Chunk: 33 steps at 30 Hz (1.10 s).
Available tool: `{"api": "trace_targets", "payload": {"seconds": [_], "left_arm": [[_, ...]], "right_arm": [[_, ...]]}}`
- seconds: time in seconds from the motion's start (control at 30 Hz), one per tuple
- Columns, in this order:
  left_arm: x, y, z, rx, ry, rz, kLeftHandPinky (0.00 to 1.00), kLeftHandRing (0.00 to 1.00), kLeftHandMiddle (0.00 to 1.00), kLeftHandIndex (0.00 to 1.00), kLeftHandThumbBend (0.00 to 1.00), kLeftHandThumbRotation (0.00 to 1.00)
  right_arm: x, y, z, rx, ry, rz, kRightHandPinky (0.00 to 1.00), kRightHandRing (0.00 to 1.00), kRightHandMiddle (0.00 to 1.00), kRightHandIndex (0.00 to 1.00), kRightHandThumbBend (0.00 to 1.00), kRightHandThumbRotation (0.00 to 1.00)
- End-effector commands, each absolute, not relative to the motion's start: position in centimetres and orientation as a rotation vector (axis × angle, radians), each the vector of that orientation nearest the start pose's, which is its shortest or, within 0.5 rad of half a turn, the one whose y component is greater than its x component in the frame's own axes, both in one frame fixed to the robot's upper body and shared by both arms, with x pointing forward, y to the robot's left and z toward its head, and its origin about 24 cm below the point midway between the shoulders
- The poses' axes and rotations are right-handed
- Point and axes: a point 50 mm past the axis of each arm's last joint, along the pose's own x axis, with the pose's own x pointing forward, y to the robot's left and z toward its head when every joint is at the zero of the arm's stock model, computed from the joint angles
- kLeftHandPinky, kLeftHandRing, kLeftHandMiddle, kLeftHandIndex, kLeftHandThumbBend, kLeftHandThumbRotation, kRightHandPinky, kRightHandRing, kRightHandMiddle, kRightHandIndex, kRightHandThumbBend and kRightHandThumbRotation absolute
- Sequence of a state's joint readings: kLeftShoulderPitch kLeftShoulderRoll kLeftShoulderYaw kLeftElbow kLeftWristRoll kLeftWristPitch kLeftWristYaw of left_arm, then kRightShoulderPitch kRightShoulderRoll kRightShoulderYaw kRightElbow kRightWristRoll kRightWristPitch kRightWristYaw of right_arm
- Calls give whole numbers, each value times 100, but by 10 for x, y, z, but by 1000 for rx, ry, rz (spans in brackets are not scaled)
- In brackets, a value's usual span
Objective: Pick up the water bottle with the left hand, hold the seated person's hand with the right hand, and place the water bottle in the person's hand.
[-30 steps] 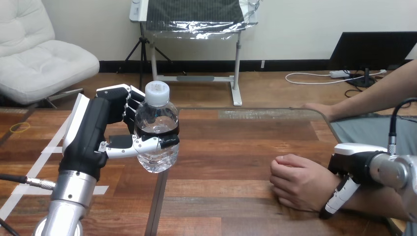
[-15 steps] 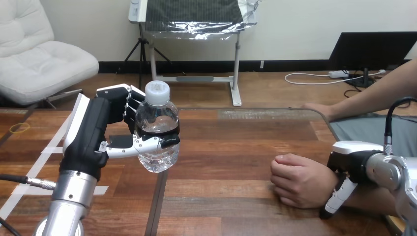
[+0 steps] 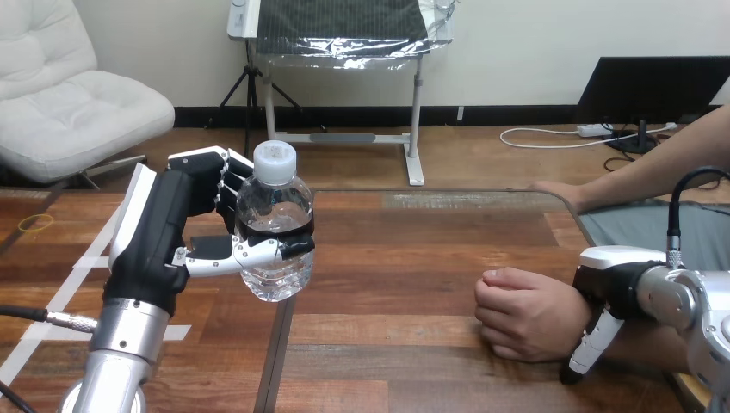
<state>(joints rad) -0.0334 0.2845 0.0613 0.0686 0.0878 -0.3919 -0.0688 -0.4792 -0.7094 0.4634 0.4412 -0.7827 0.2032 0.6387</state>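
Holds bottle (image 3: 275, 232) upright above table (image 3: 413, 258) at left, with fingers (image 3: 225, 185) of left hand (image 3: 163, 228) wrapped round its middle. Clamps wrist (image 3: 575, 316) with right hand (image 3: 615, 282), thumb (image 3: 594, 344) curled down near side. Needs to carry bottle rightward to person's hand (image 3: 525, 314), well apart, a closed fist.

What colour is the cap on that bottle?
White; the head view shows the cap atop the clear water bottle.

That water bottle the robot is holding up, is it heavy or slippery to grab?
The water bottle is clear and looks filled, so it is probably weighty for its size. Its see-through plastic wall likely gives a little under the wrapped fingers of the left hand. The smooth round body could be slippery, and would probably roll if laid down.
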Motion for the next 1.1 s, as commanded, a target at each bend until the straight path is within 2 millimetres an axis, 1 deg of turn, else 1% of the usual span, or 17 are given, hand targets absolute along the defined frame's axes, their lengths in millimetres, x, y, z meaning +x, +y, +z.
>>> {"api": "trace_targets", "payload": {"seconds": [0.0,0.2,0.4,0.53,0.6,0.67,0.73,0.83,0.93,1.03,1.07], "left_arm": [[257,200,107,376,-469,-46,24,30,34,36,71,0],[257,200,107,377,-471,-47,24,30,34,36,72,0],[257,200,107,383,-471,-51,24,30,34,36,72,0],[258,200,107,376,-469,-51,24,30,34,36,72,0],[258,200,107,370,-472,-51,24,30,34,36,72,0],[258,200,108,376,-466,-47,24,30,34,36,71,0],[258,200,108,379,-465,-47,24,30,34,36,71,0],[258,200,108,385,-469,-47,24,30,34,36,71,0],[258,200,108,378,-465,-46,24,30,34,36,72,0],[258,200,108,361,-461,-48,24,30,34,36,71,0],[258,200,108,365,-464,-48,24,30,34,36,71,0]], "right_arm": [[284,-249,0,-1566,829,718,41,65,77,82,94,26],[284,-249,1,-1556,831,710,41,66,76,80,93,31],[285,-250,4,-1509,844,693,40,65,75,78,91,34],[288,-250,6,-1437,911,703,38,65,78,81,90,36],[289,-251,7,-1425,911,696,38,66,80,83,93,35],[290,-251,10,-1410,922,747,37,67,81,85,95,34],[291,-251,12,-1400,928,763,38,68,82,85,97,34],[292,-251,16,-1382,924,759,38,70,82,83,99,33],[293,-252,21,-1373,914,776,38,68,80,81,100,31],[294,-252,23,-1378,911,787,38,67,78,81,100,33],[294,-252,24,-1373,911,785,38,68,79,80,100,33]]}}
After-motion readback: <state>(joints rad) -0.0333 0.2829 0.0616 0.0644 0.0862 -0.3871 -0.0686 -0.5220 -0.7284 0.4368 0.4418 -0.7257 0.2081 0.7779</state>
